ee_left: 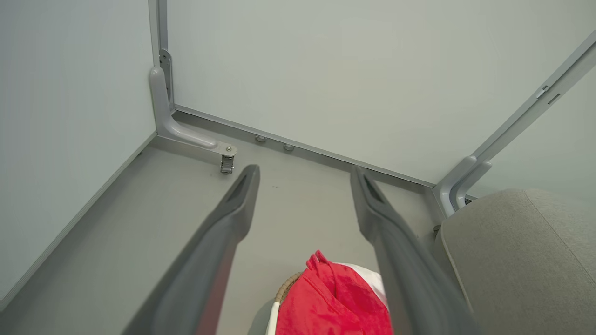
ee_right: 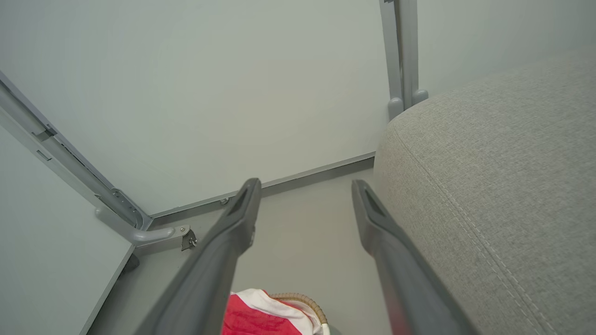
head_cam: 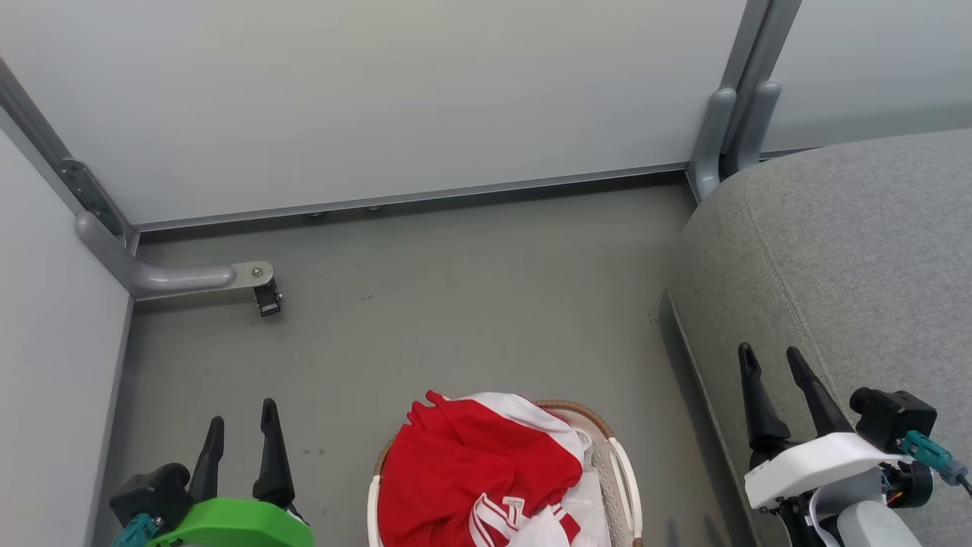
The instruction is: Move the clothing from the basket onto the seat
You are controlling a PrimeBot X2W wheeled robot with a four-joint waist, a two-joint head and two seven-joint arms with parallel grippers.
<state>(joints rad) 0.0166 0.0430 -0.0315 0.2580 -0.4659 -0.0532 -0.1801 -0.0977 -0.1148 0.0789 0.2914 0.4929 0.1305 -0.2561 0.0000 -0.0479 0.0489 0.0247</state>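
The red clothing (head_cam: 474, 471) with white panels and stripes is heaped in the white basket (head_cam: 624, 471) with the brown woven rim, at the bottom middle of the head view. The grey seat (head_cam: 850, 258) rises to the right of the basket. My left gripper (head_cam: 241, 429) hangs open over the floor left of the basket, holding nothing. My right gripper (head_cam: 774, 363) stands open above the seat's front edge, also holding nothing. In the left wrist view the clothing (ee_left: 333, 302) lies low between the fingers (ee_left: 233, 209). The right wrist view catches the clothing (ee_right: 260, 316) and the seat (ee_right: 503, 186).
Pale wall panels enclose the grey floor (head_cam: 456, 304) behind and to the left. A grey metal bracket with a small caster (head_cam: 266, 292) juts out from the left corner. Grey posts (head_cam: 733, 114) stand at the back beside the seat.
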